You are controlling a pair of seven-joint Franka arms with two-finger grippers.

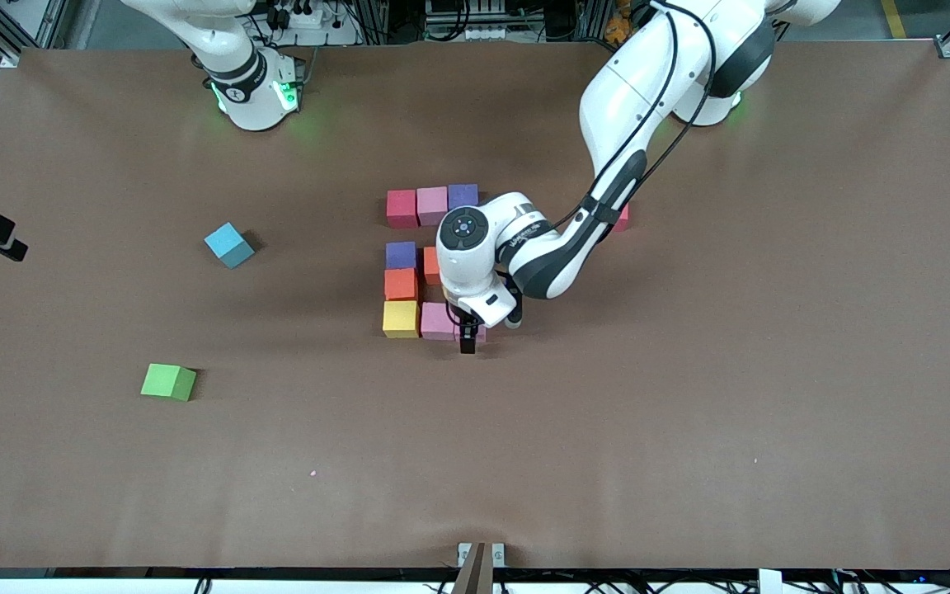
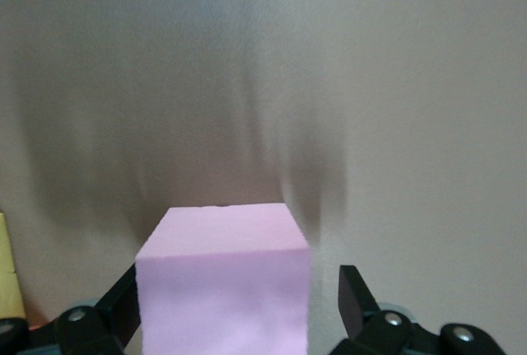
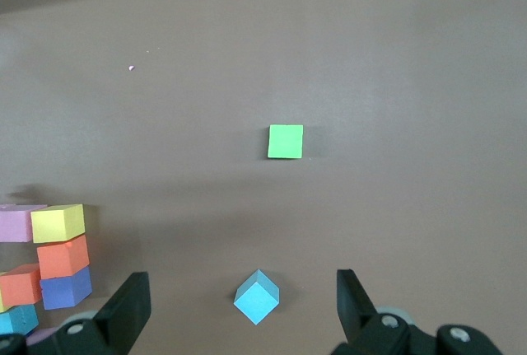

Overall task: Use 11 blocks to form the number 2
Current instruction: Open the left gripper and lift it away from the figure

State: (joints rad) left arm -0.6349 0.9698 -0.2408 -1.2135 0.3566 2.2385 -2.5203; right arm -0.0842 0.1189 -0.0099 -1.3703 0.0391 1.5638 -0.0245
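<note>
Blocks form a partial number 2 mid-table. Its farthest row is red (image 1: 402, 208), pink (image 1: 432, 205) and purple (image 1: 463, 195). Nearer stand purple (image 1: 401, 255), orange (image 1: 401, 285), then yellow (image 1: 400, 318) and pink (image 1: 437, 321). My left gripper (image 1: 467, 340) is open around another pink block (image 2: 222, 289) at the end of that nearest row, one finger (image 2: 354, 297) standing clear of it. The left arm hides the digit's middle. A light blue block (image 1: 228, 245) lies apart, toward the right arm's end. My right gripper (image 3: 240, 310) hangs open over that light blue block (image 3: 256, 296).
A green cube (image 1: 168, 382) sits nearer the camera than the light blue block, toward the right arm's end. A reddish block (image 1: 623, 216) shows partly past the left forearm. Of the right arm, only its base (image 1: 252, 82) and gripper fingers show in the front view.
</note>
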